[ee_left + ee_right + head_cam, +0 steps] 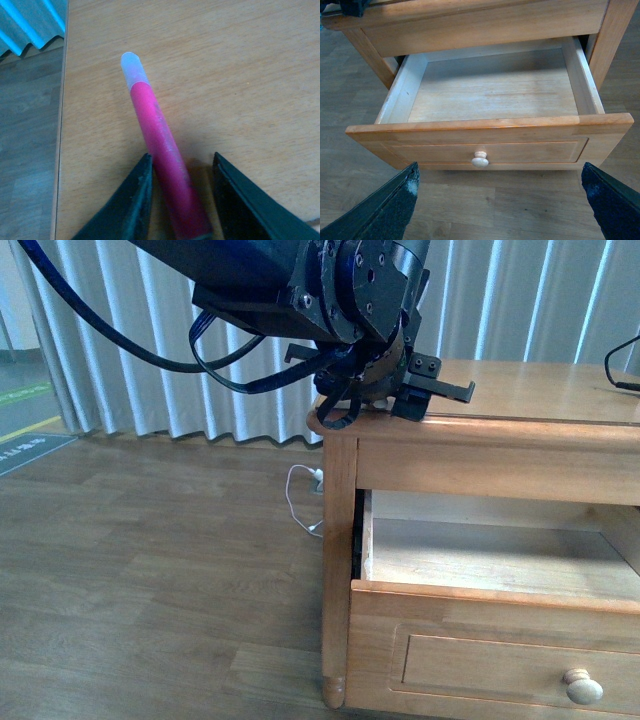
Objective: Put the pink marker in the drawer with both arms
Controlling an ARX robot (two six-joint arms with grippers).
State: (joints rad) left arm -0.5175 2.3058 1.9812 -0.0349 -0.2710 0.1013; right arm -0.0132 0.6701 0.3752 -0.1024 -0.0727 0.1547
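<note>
Two flat dark fingers of the left gripper (182, 162) stand spread on either side of the short, bright pink marker with a pale white cap (159, 145). The marker lies flat on the honey-coloured wooden cabinet top (235, 75), near its edge, and neither finger clearly presses it. It looks light, rigid and smooth, so it could roll or slip; a pinch across mid-barrel seems safest. The wide honey-coloured wooden drawer (490, 122) with its small round wooden knob (480, 159) stands pulled open before the right gripper (500, 172), whose fingers are spread wide.
</note>
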